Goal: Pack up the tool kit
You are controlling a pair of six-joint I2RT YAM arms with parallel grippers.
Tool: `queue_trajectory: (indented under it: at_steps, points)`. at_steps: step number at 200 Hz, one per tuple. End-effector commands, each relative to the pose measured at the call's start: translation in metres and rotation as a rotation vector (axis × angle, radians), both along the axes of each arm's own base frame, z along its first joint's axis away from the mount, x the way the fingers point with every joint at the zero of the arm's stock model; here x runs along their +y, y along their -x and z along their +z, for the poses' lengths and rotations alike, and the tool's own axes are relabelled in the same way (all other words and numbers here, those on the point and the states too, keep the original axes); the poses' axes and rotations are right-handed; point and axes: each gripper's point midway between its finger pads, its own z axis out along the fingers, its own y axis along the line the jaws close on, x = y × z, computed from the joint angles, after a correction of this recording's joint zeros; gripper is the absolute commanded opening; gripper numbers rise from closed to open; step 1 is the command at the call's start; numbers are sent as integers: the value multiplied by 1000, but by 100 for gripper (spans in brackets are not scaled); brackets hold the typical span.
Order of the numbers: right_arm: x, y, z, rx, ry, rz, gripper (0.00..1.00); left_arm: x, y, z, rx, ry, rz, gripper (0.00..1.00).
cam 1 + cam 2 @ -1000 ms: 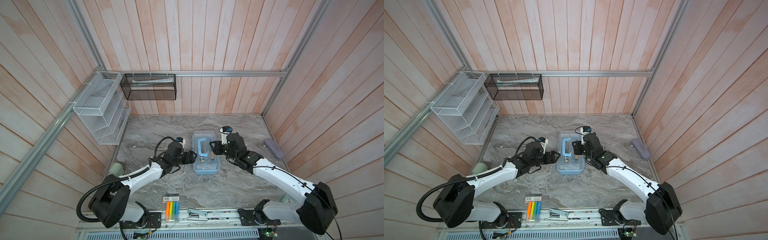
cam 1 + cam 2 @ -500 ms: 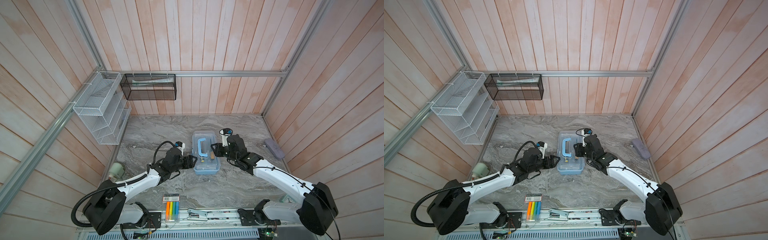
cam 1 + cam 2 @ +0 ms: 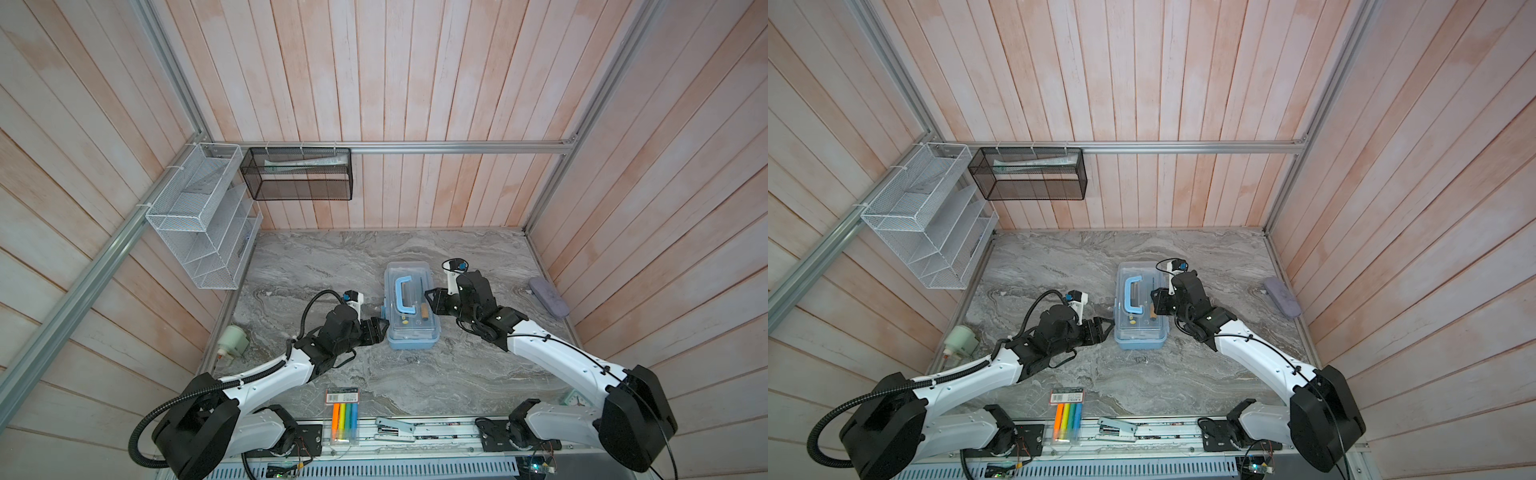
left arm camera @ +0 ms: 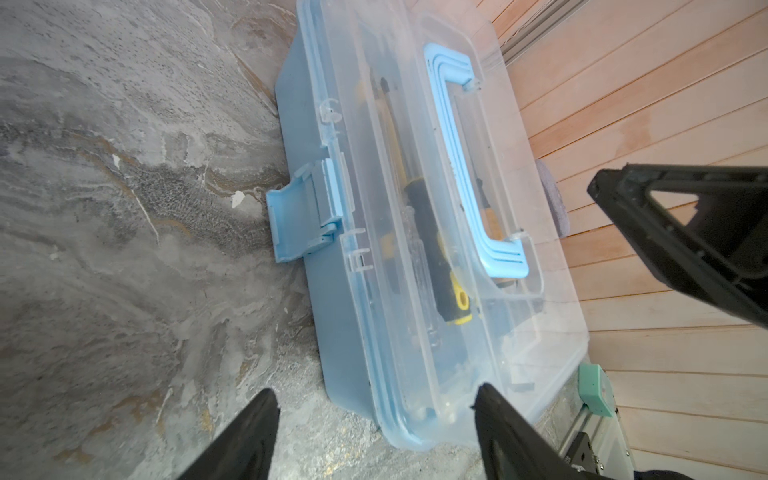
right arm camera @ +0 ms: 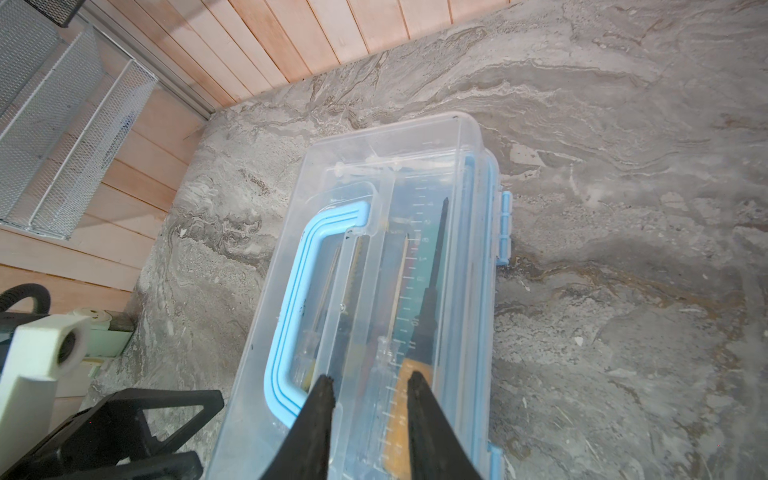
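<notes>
The tool kit (image 3: pixel 411 316) sits near the middle of the marble surface (image 3: pixel 332 266), its long sides running near to far. The clear lid is down on the light blue base, and the blue handle (image 3: pixel 402 297) lies flat on the lid's left half.

The left claw (image 3: pixel 379 328) is low at the box's left wall, toward the near end. It is just beside the plastic, but contact cannot be made out. In the left wrist view its jaws stand wide apart, and the box's near corner lies just past the fingertips (image 4: pixel 270 399). A blue latch (image 4: pixel 303 220) sticks out from that same left wall, farther along it than the claw.

The right claw (image 3: pixel 430 296) reaches in from the right, over the lid's right half and beside the handle. In the right wrist view (image 5: pixel 370 380) its jaws show only a narrow gap, through which the lid is visible. Whether the tips press on the lid cannot be told.

A yellow-and-black screwdriver (image 4: pixel 440 274) shows through the lid.
</notes>
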Motion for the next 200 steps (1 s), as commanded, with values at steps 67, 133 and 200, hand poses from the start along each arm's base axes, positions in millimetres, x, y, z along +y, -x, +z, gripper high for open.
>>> queue_trajectory:
  at_steps: [67, 133, 200]
  points:
    - [8, 1, -11, 34, -17, 42, 30, -22, 1, -10, 0, -26, -69, 74]
    - [16, 3, -19, 61, -28, 75, 29, -2, -6, -11, -52, -203, 8, 88]
    - [20, 0, -15, 44, -50, 83, 28, 15, -29, 4, -242, -339, 71, 100]
